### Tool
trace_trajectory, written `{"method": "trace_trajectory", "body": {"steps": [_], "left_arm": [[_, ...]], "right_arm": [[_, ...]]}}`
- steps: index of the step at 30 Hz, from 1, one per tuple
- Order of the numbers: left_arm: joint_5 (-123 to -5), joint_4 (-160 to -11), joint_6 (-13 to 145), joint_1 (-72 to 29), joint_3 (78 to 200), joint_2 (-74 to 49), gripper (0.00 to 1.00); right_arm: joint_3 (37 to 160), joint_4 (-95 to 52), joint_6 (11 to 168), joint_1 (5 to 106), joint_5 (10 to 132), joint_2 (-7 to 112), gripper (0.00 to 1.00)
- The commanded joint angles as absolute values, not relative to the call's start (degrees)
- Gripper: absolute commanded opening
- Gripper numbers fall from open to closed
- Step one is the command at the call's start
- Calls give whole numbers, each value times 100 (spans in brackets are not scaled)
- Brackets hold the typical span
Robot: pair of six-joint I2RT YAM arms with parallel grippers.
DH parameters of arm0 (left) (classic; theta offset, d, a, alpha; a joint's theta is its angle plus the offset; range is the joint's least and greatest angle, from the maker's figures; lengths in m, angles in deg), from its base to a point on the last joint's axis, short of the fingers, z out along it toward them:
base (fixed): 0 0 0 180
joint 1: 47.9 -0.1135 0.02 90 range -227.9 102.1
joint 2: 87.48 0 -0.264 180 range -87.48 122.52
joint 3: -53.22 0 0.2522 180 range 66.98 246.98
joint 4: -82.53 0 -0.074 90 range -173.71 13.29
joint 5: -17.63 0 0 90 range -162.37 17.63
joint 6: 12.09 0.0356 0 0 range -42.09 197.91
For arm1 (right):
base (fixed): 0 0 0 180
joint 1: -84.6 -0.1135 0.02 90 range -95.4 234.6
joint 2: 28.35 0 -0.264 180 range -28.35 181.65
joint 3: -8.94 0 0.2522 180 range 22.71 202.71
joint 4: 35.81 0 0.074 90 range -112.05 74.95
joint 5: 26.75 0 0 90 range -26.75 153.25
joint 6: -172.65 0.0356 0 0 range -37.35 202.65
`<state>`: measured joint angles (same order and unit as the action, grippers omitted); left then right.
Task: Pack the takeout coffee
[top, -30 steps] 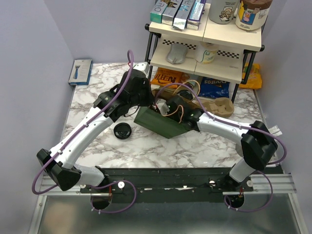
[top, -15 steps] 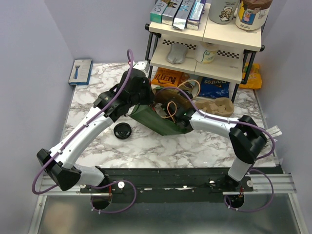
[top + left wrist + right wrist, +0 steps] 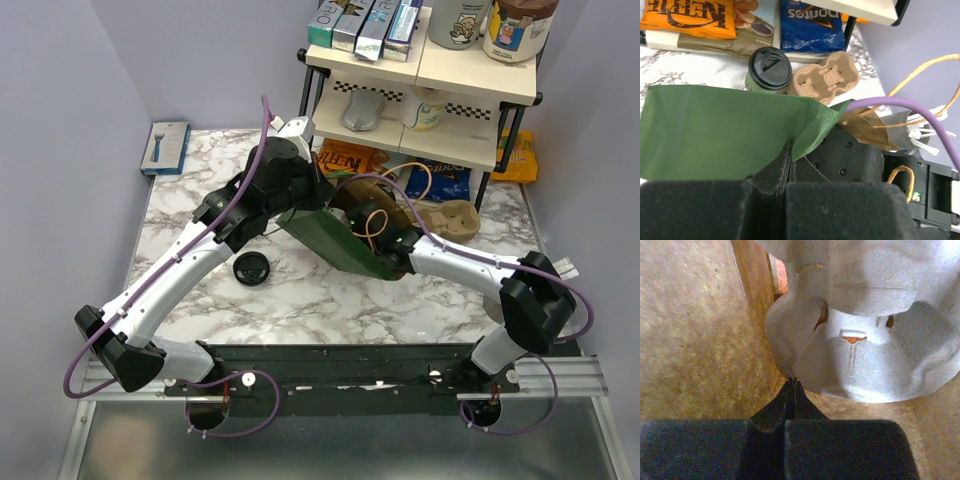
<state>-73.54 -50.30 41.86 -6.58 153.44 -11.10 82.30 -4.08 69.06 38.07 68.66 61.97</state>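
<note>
The takeout coffee [image 3: 769, 70], a dark-green cup with a black lid on, stands by the snack bags in the left wrist view. My left gripper [image 3: 788, 150] is shut on the top edge of a green paper bag [image 3: 715, 130], holding its mouth up; in the top view the left gripper [image 3: 305, 195] is at the bag's [image 3: 345, 248] far end. My right gripper [image 3: 792, 382] is inside the bag's brown interior, shut on the rim of a pale moulded-pulp carrier [image 3: 865, 355]. In the top view only its wrist [image 3: 378, 225] shows at the bag's mouth.
A loose black lid [image 3: 251, 269] lies on the marble left of the bag. Another brown pulp carrier [image 3: 455, 215] lies right of it, also in the left wrist view [image 3: 826, 82]. A shelf rack [image 3: 420, 90] with snack bags beneath stands behind. A blue box [image 3: 165, 147] lies far left.
The right gripper has stayed about where it was in the green bag. The left gripper has shifted up and right with the bag's edge, and the bag has swung with it.
</note>
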Motion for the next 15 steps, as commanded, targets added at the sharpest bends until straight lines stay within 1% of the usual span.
{"method": "trace_trajectory", "body": {"steps": [1, 4, 10, 15], "left_arm": [[-7193, -4759, 3995, -676, 15189, -1022, 0], [-7544, -4679, 3890, -711, 15136, -1040, 0], [-7447, -4671, 3880, -800, 15083, -1031, 0], [-7922, -4390, 3863, -879, 15083, -1031, 0]], "right_arm": [[8353, -1625, 6683, 3758, 7503, 5857, 1], [8142, -1608, 6595, 3766, 7380, 5708, 1], [7729, -1546, 6253, 3766, 7345, 5349, 2], [7456, -1713, 6173, 3766, 7073, 4918, 3]]}}
